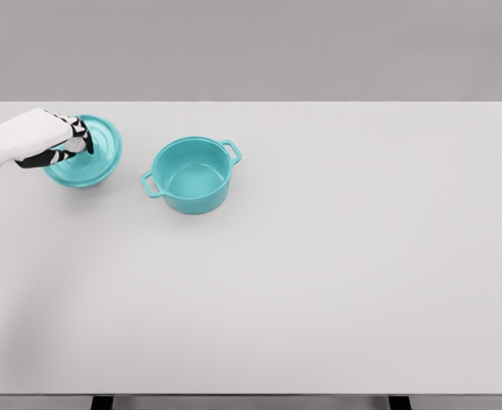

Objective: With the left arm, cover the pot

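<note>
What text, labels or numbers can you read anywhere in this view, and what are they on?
None: no readable text in the head view.
Pot: plain teal, no marking.
Lid: plain teal, partly covered by the left hand.
Table: bare white, no label.

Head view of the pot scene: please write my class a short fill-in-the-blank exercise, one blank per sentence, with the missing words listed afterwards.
1. The teal pot stands on the white table with no ____ on it.
2. The lid lies to the ____ of the pot in the picture.
3. The hand over the lid is the ____ hand.
4. The pot has ____ side handles.

Missing words: lid; left; left; two
</note>
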`<state>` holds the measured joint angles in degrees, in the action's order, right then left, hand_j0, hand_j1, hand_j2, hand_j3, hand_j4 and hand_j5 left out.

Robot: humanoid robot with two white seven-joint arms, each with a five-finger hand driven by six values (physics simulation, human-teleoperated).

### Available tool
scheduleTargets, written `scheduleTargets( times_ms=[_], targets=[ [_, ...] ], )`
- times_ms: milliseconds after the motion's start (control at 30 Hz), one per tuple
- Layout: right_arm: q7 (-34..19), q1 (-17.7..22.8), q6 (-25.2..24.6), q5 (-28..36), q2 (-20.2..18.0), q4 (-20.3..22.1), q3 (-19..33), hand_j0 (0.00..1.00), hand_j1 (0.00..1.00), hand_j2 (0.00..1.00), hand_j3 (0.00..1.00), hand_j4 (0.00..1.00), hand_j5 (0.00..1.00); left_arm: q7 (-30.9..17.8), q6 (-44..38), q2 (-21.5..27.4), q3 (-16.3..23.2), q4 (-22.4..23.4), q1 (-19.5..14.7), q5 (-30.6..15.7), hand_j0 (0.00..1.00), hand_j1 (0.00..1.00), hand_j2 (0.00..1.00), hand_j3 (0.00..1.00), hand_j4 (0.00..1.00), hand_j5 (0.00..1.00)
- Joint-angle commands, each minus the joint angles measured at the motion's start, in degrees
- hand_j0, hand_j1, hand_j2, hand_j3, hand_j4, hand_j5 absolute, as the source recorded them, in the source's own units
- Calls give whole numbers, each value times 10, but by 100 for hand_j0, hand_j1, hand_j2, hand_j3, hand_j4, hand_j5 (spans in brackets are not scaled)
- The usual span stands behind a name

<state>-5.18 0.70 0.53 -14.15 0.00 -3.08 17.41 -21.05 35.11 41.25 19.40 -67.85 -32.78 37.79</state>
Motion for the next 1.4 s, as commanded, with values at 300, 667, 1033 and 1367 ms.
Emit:
scheduleTargets(
  times_ms=[300, 667, 1033, 1367],
  targets=[
    [0, 0, 0, 0, 0, 0, 0, 100, 100, 100, 100, 100, 100, 1, -1, 7, 2, -60, -9, -5, 46, 46, 46, 46, 46, 46],
    [0, 0, 0, 0, 0, 0, 0, 100, 100, 100, 100, 100, 100, 1, -1, 0, 3, -85, -12, -10, 46, 46, 46, 46, 46, 46],
    [0, 0, 0, 0, 0, 0, 0, 100, 100, 100, 100, 100, 100, 1, -1, -22, 6, -93, -14, -10, 46, 46, 46, 46, 46, 46],
    [0, 0, 0, 0, 0, 0, 0, 100, 100, 100, 100, 100, 100, 0, -1, -58, 8, -92, -12, -4, 46, 46, 46, 46, 46, 46]
  ],
)
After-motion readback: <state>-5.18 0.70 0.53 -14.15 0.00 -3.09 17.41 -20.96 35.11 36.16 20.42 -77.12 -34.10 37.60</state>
